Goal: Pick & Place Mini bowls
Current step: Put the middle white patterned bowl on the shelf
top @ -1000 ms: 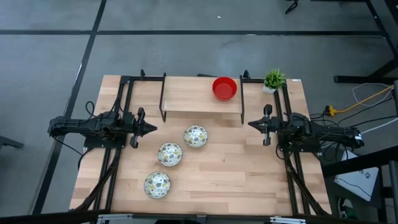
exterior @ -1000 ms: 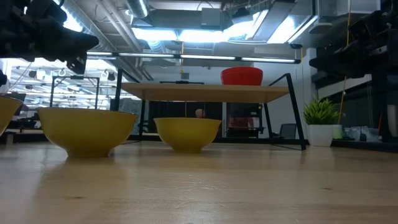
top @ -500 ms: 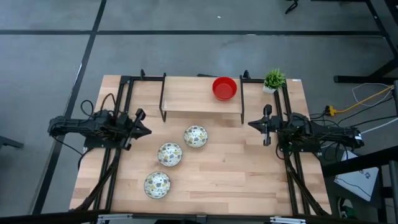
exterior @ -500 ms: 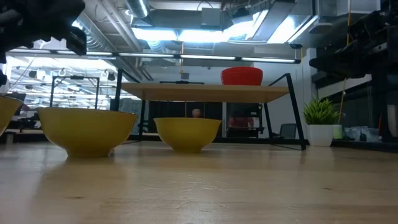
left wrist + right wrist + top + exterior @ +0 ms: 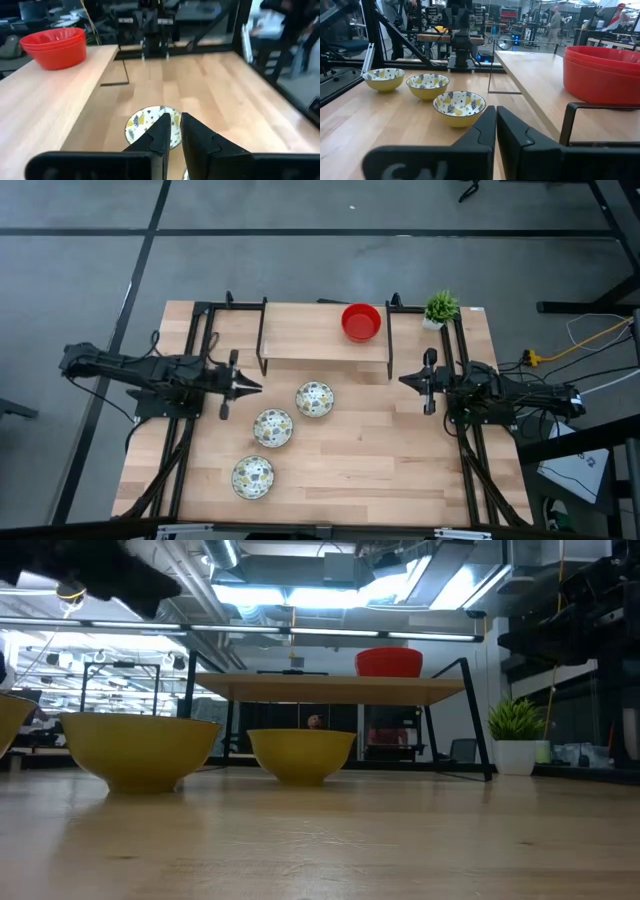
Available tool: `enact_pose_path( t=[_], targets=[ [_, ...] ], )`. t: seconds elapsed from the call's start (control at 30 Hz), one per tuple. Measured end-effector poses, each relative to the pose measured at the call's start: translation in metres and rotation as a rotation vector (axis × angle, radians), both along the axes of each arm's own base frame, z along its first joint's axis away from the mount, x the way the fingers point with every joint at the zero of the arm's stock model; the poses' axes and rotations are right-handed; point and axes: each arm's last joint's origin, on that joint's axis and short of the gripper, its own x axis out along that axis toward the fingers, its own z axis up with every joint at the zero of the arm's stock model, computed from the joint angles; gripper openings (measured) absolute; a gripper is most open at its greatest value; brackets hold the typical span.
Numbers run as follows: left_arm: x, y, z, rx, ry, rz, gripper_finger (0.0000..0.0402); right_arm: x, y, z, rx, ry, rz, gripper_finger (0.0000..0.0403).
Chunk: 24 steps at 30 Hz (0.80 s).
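Note:
Three cream bowls with a speckled floral pattern inside and yellow outside stand in a slanting row on the table: (image 5: 314, 399), (image 5: 272, 428), (image 5: 253, 476). Red bowls (image 5: 361, 321) sit nested in a stack on the raised wooden shelf (image 5: 300, 335). My left gripper (image 5: 258, 386) hovers left of the far patterned bowl (image 5: 150, 125), above table height, its fingers a narrow gap apart and holding nothing. My right gripper (image 5: 403, 380) waits shut at the table's right side, pointing toward the bowls (image 5: 459, 106).
A small green potted plant (image 5: 440, 308) stands at the table's far right corner. The shelf rests on thin black legs (image 5: 478, 735). Black frame rails run along both table sides (image 5: 190, 430). Bare wood lies in front of the right gripper (image 5: 370, 440).
My left arm first drew back toward the table's left edge, then reached out toward the right, ending closer to the far patterned bowl than a second ago. The bowls and the right arm have kept still.

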Motion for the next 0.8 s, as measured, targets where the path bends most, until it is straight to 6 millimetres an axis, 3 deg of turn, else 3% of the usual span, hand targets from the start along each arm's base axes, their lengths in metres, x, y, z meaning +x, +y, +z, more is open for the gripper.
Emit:
enact_pose_path(
  t=[0.47, 0.8],
  targets=[
    [0.054, -0.029, 0.023, 0.110, 0.338, -0.107, 0.0027, 0.000, 0.000, 0.000, 0.001, 0.001, 0.000, 0.0017],
    [0.075, -0.056, 0.038, 0.195, 0.309, -0.163, 0.0024, 0.000, 0.000, 0.000, 0.001, 0.000, 0.000, 0.0017]
  ],
)
